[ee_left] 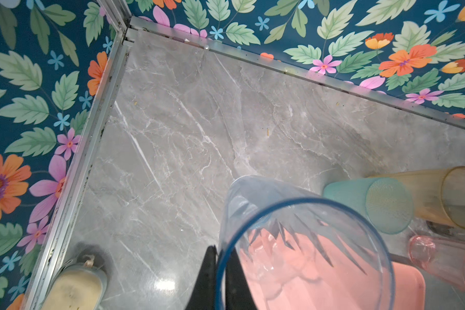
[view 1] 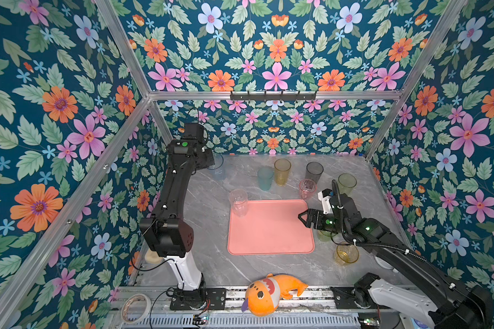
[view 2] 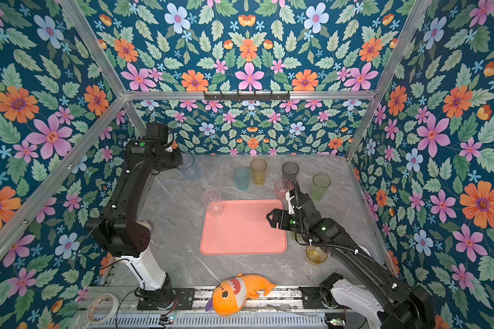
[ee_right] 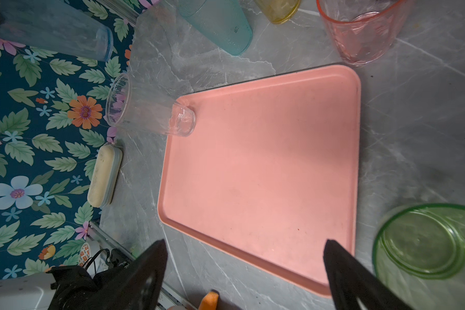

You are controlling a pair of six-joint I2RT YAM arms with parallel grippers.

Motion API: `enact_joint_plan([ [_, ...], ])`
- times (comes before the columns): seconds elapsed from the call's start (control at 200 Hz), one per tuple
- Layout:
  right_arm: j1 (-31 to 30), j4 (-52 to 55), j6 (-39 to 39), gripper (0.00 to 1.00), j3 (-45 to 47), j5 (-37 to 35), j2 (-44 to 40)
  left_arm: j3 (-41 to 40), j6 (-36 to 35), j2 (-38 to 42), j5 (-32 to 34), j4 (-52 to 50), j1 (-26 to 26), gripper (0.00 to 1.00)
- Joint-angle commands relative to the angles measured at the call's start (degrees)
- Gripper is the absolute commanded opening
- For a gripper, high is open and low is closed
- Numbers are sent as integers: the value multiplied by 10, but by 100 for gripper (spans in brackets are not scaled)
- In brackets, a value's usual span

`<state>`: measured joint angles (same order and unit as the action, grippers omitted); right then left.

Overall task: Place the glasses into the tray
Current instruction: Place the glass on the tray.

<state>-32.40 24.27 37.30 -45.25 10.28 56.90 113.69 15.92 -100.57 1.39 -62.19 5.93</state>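
My left gripper (ee_left: 222,259) is shut on the rim of a blue-grey tumbler (ee_left: 293,236), one finger inside and one outside. It is at the back left in both top views (view 1: 216,166) (view 2: 190,170). The salmon-pink tray (view 1: 268,236) (view 2: 241,237) (ee_right: 266,166) lies mid-table. A clear tumbler (view 1: 238,202) (ee_right: 148,111) stands on its far left corner. My right gripper (view 1: 302,218) (ee_right: 244,245) hangs open and empty over the tray's right edge. Behind the tray stand teal (view 1: 265,178), amber (view 1: 282,171), smoke-grey (view 1: 314,171), pink (view 1: 307,189) and tall green (view 1: 347,183) glasses.
A short yellow glass (view 1: 346,253) and a short green one (ee_right: 424,243) sit right of the tray, under my right arm. A beige oblong dish (ee_right: 104,175) lies by the left wall. An orange plush fish (view 1: 271,293) and a tape roll (view 1: 134,307) rest on the front rail.
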Motion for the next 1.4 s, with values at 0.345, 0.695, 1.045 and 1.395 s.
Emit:
enact_joint_plan([
  [0.345,0,-19,10,92,0,3,14,-119,-22,167,45,-60,29,0],
  [0.695,0,-27,11,92,-7,8,32,-223,-4,242,47,-67,57,0],
  [1.045,0,-19,10,92,-13,13,36,-333,-2,292,15,-51,63,0],
  [1.395,-1,-14,16,92,4,7,15,-463,24,334,-18,24,96,0],
])
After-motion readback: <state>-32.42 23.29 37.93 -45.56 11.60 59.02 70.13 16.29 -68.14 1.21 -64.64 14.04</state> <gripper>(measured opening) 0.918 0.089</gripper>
